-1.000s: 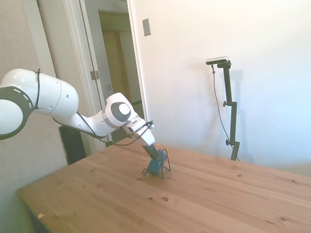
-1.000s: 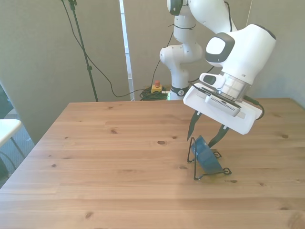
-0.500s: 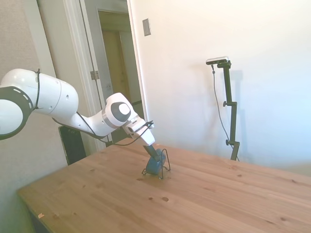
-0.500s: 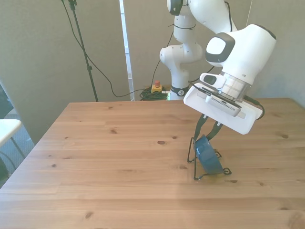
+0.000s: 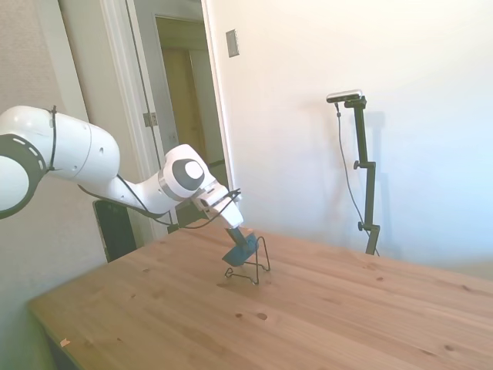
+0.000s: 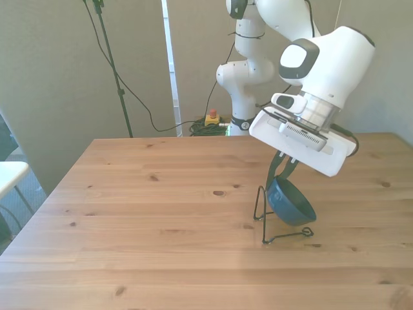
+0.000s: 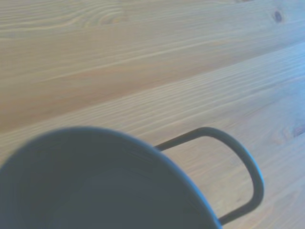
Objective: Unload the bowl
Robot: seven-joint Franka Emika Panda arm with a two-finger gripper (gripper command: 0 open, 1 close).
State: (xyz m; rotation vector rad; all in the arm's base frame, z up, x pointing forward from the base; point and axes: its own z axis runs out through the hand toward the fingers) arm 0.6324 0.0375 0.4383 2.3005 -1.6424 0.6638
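Table, front view's left: we've got wide bare wood [image 6: 148, 213] here, flat and free, and that's the room we'd use for a set-down.
Rack: the thin wire rack [image 6: 268, 223] stands on the table right of middle in the front view, its upright loops just beside the bowl and its foot rails under it.
Bowl: the blue bowl [image 6: 291, 202] hangs at the fingertips, tipped, its belly low over the rack's foot rails; from here we can't tell if it's fully clear of the wire. In the side view the bowl [image 5: 239, 250] sits tilted just above the rack [image 5: 248, 271].
Gripper: the gripper [image 6: 284, 173] is clamped on the bowl's rim, fingers nearly together, wrist tilted down from the front view's right.
Wrist view: the bowl's rim [image 7: 109, 186] fills the near field, and one rack loop [image 7: 238, 176] curves just behind it, close.
Step in hand: we judge we're lifting the bowl out of the rack. Do it well by rising straight until the rim is above the loops, then going sideways.
Risk: a snagged loop could drag the light rack along.
Edges: the table's right edge lies fairly near in the front view, so we'd favour the left.
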